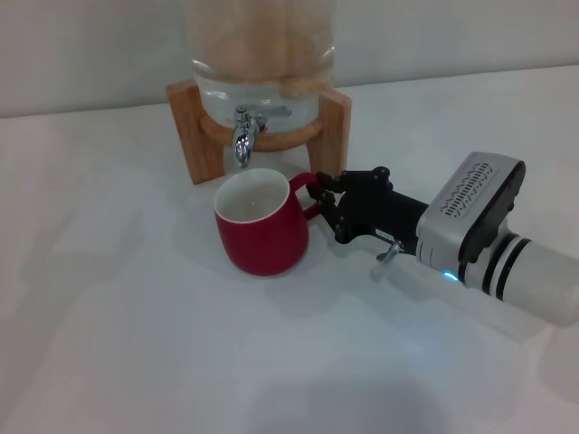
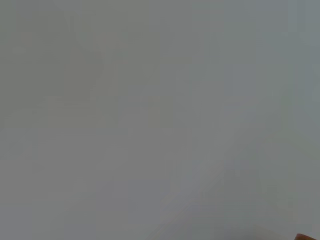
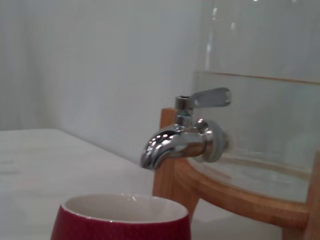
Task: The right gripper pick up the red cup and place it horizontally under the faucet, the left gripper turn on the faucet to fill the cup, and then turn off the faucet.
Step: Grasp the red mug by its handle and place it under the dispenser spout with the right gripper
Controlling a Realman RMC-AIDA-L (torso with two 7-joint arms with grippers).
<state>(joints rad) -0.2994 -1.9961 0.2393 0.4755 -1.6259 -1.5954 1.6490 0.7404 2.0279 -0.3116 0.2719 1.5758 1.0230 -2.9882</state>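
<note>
The red cup (image 1: 261, 231) stands upright on the white table, its cream inside open to the top, just in front of and below the faucet (image 1: 243, 137). My right gripper (image 1: 319, 199) reaches in from the right, and its black fingers are shut on the cup's red loop handle. In the right wrist view the faucet (image 3: 179, 140) hangs with its spout above the far rim of the red cup (image 3: 120, 219), and its thin lever lies level. The left gripper is out of view; the left wrist view shows only a blank pale surface.
The glass dispenser (image 1: 262, 54) sits in a wooden stand (image 1: 185, 127) at the back of the table (image 1: 109, 298), close to the wall. The right arm's white forearm (image 1: 543, 276) crosses the table's right side.
</note>
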